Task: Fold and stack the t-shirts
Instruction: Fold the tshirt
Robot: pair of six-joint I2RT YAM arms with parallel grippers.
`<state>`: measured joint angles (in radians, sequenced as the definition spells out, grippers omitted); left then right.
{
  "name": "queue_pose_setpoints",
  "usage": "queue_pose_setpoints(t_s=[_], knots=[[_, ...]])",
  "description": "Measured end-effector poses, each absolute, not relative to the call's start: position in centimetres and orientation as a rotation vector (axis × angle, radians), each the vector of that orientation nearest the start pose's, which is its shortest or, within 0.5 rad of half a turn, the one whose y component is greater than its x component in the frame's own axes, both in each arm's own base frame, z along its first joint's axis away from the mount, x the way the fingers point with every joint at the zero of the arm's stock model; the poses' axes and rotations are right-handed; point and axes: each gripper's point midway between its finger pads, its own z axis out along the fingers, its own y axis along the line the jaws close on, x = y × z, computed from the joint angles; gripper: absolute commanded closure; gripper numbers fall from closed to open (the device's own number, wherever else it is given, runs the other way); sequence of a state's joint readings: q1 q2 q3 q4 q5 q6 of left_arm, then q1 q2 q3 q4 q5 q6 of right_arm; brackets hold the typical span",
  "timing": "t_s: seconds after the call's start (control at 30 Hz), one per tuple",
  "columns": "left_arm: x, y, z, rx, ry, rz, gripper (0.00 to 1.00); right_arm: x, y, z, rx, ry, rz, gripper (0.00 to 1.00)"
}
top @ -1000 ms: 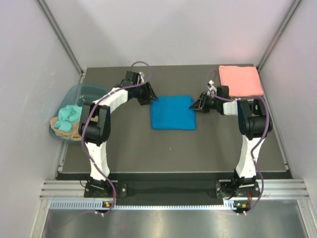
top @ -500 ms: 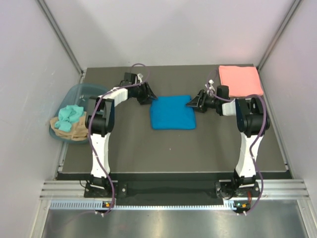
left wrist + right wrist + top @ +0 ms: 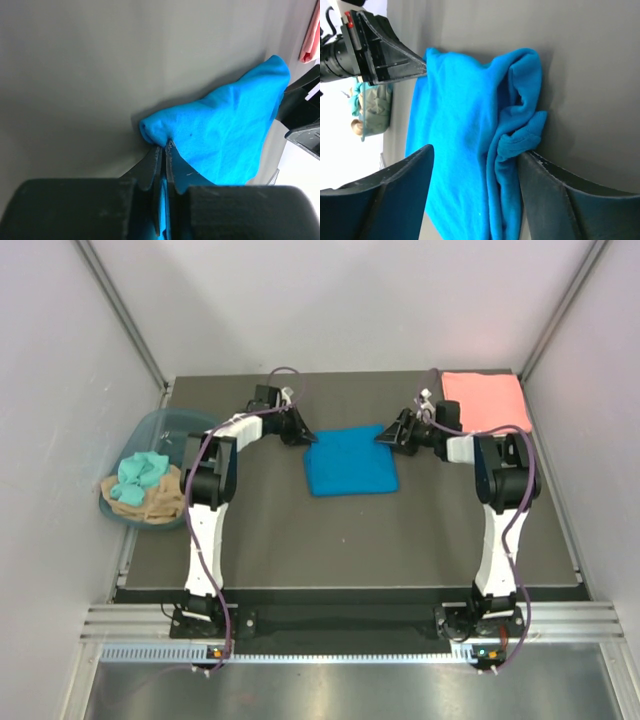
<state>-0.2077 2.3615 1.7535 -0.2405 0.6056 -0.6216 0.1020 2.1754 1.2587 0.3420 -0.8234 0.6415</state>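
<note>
Bright blue t-shirt point(image 3: 350, 462) lies folded into a rough rectangle at the middle of the dark, matte tabletop point(image 3: 300, 540), its soft knit surface smooth on top. At the far right corner of the fold the layers bunch into thick rolled ridges and a small crumpled lip. The pink t-shirt point(image 3: 486, 402) sits well apart at the far right corner of the tabletop, a flat, neat salmon square.

The left gripper point(image 3: 164, 147) is clenched on the blue t-shirt's far left corner: its two thin black fingers are pressed together with a sliver of blue cloth pinched between them, and the fabric bulges into a rounded fold just beyond the tips. The right gripper point(image 3: 475, 152) is released, its broad black fingers spread wide on either side of the far right corner, the bunched cloth lying between them without being squeezed.

At the left edge stands a translucent blue-grey plastic tub point(image 3: 150, 430), rounded in outline, holding a crumpled teal cloth point(image 3: 138, 472) and a tan cloth point(image 3: 150, 502).
</note>
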Motion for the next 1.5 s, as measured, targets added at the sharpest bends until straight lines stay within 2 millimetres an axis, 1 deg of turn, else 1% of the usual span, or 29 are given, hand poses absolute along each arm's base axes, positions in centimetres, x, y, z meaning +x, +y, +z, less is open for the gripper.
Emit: queue_pose_setpoints(t_s=[0.13, 0.23, 0.33, 0.37, 0.43, 0.47, 0.53, 0.6, 0.67, 0.7, 0.77, 0.83, 0.9, 0.97, 1.03, 1.1, 1.2, 1.23, 1.3, 1.33, 1.4, 1.43, 1.5], knots=[[52.0, -23.0, 3.3, -0.222, 2.506, -1.077, 0.85, 48.8, 19.7, 5.1, 0.054, 2.204, 1.3, 0.31], [52.2, -22.9, 3.4, -0.221, 2.506, -1.058, 0.82, 49.7, 19.8, 5.1, 0.042, 2.19, 1.304, 0.37], [53.0, -23.0, 3.4, -0.215, 2.493, -1.054, 0.83, 50.2, 20.0, 4.8, 0.048, 2.177, 1.327, 0.52], [53.2, -23.0, 3.4, -0.215, 2.489, -1.054, 0.82, 50.2, 20.2, 4.6, 0.052, 2.172, 1.347, 0.63], [53.5, -22.9, 3.4, -0.218, 2.487, -1.049, 0.81, 50.3, 20.2, 4.0, 0.081, 2.165, 1.375, 0.68], [53.8, -22.9, 3.4, -0.221, 2.484, -1.045, 0.76, 50.3, 20.3, 3.8, 0.099, 2.161, 1.388, 0.71], [54.4, -22.6, 3.6, -0.23, 2.473, -1.031, 0.72, 50.2, 20.3, 3.6, 0.141, 2.145, 1.408, 0.73], [55.1, -22.1, 3.9, -0.244, 2.465, -1.002, 0.68, 49.7, 20.2, 3.4, 0.192, 2.127, 1.434, 0.73], [55.9, -21.2, 4.1, -0.259, 2.462, -0.944, 0.64, 49.5, 20.1, 3.5, 0.222, 2.087, 1.433, 0.73], [56.2, -20.5, 4.1, -0.273, 2.466, -0.903, 0.6, 49.3, 19.9, 3.6, 0.245, 2.072, 1.426, 0.73], [56.5, -19.4, 4.3, -0.284, 2.47, -0.835, 0.58, 48.2, 19.7, 3.6, 0.302, 2.069, 1.419, 0.73], [56.3, -18.2, 4.4, -0.305, 2.487, -0.755, 0.57, 46.9, 19.5, 3.5, 0.361, 2.079, 1.416, 0.74], [55.7, -17.3, 4.9, -0.32, 2.504, -0.7, 0.57, 45.2, 19.5, 3.2, 0.417, 2.091, 1.412, 0.82], [54.1, -16.7, 5.4, -0.324, 2.527, -0.662, 0.56, 43.7, 19.6, 3.0, 0.46, 2.104, 1.406, 0.89], [52.1, -16.5, 6.2, -0.321, 2.554, -0.646, 0.56, 42.3, 19.8, 2.8, 0.492, 2.112, 1.403, 0.89], [50.6, -16.8, 7.0, -0.302, 2.563, -0.648, 0.56, 41.3, 20.0, 2.8, 0.518, 2.114, 1.408, 0.88], [47.9, -18.1, 8.0, -0.253, 2.578, -0.67, 0.56, 39.5, 20.6, 2.8, 0.541, 2.105, 1.415, 0.78], [46.9, -18.8, 8.1, -0.232, 2.589, -0.69, 0.56, 38.9, 20.8, 2.7, 0.546, 2.107, 1.419, 0.67], [44.8, -20.2, 8.1, -0.189, 2.613, -0.726, 0.56, 38.0, 21.3, 3.0, 0.544, 2.103, 1.436, 0.59], [43.8, -21.1, 8.0, -0.161, 2.628, -0.742, 0.56, 37.9, 21.4, 3.3, 0.539, 2.094, 1.438, 0.53], [42.4, -22.6, 7.6, -0.115, 2.652, -0.757, 0.56, 37.8, 21.6, 3.8, 0.536, 2.08, 1.446, 0.48], [41.8, -23.4, 7.5, -0.092, 2.662, -0.763, 0.56, 37.8, 21.6, 4.0, 0.536, 2.075, 1.448, 0.44], [40.5, -24.8, 7.3, -0.043, 2.676, -0.772, 0.56, 38.0, 21.6, 4.3, 0.534, 2.068, 1.439, 0.41]])
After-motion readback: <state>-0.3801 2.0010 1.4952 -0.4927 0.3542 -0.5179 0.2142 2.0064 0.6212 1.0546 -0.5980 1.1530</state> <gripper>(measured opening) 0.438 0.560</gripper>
